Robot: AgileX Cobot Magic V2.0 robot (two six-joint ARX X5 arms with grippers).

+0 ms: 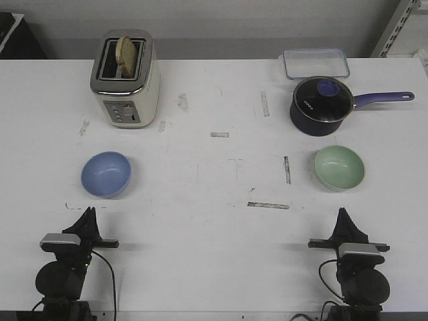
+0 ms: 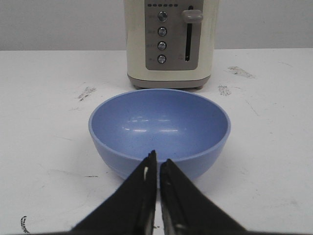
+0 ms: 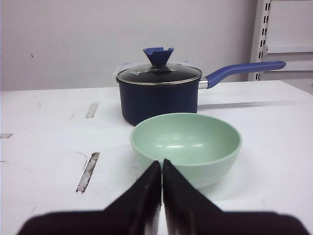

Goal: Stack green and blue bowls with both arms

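Both grippers closed; saucepan label unreadable

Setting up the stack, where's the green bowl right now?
In the front view, the green bowl sits on the table's right side, just in front of the dark saucepan and ahead of the right gripper.

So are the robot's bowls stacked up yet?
Not yet, nothing looks done. The blue bowl sits alone on the left, the green bowl far off on the right. Nothing is in hand: the left end effector and right end effector are both shut and empty, short of their bowls. Gripping, lifting and stacking are all left.
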